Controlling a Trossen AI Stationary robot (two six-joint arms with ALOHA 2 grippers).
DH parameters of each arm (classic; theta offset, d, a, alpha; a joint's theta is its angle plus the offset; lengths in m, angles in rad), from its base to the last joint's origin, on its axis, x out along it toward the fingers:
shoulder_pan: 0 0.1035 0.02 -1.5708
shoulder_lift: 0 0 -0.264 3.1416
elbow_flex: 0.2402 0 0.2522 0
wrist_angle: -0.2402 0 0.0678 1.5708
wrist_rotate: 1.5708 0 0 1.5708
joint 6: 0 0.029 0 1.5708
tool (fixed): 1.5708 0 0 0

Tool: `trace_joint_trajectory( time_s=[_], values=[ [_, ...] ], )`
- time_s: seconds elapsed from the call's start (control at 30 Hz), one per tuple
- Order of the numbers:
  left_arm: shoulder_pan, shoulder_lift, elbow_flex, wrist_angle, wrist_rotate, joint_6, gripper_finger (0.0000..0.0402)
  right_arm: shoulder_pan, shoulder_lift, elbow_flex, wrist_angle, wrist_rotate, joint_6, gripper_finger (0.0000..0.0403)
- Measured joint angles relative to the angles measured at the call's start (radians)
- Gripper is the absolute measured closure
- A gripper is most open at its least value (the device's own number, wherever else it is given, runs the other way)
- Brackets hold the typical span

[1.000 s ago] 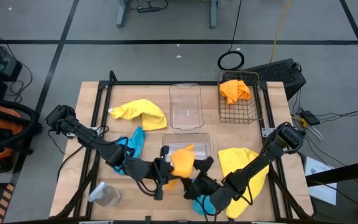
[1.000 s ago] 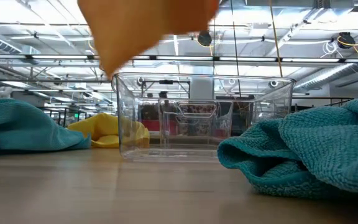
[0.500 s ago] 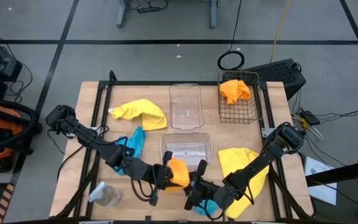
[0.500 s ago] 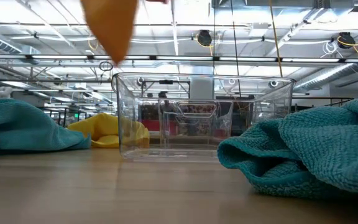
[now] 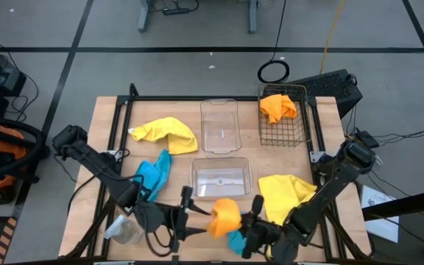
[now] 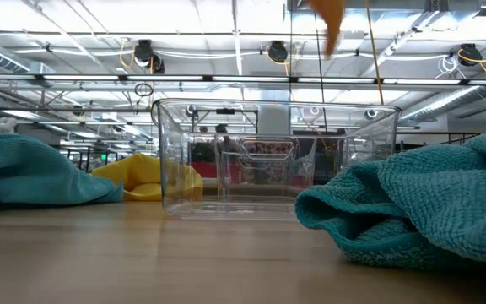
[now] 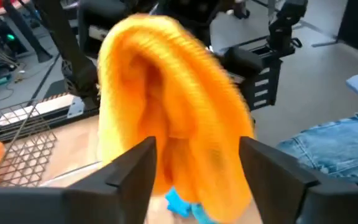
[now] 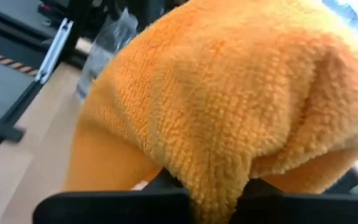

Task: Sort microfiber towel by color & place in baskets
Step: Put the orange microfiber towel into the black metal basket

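1. Orange towel [image 5: 224, 216] hangs above the front of the counter [image 5: 109, 121], between my two claws.
2. My right claw [image 5: 250, 224] is clamped shut on the orange towel [image 8: 229, 118], which fills that wrist view.
3. My left claw [image 5: 190, 219] stands open just beside the towel [image 7: 166, 124]; its fingers [image 7: 129, 168] frame the cloth without gripping it.
4. Second orange towel [image 5: 278, 107] lies in the wire basket [image 5: 282, 136] at the far right.
5. Two clear bins [image 5: 219, 125] [image 5: 221, 179] sit mid-counter, one behind the other.
6. Yellow towels: one far left [image 5: 166, 134], one front right [image 5: 282, 193] under my right arm.
7. Blue towels: one left [image 5: 153, 173], one [image 5: 235, 241] on the counter below the held towel.
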Motion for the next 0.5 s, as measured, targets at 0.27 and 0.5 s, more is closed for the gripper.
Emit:
trace_joint_trajectory(
  time_s=[0.27, 0.5],
  values=[
    [-0.092, 0.0, 0.0, 0.057, -0.22, 0.08, 0.0137, -0.006, -0.068, 0.0, -0.439, -0.202, 0.491, 0.0395],
    [-0.092, 0.097, -0.001, 0.352, -0.249, 0.292, 0.0137, -0.063, -0.069, 0.0, -0.453, -0.252, 0.591, 0.0395]
  ],
)
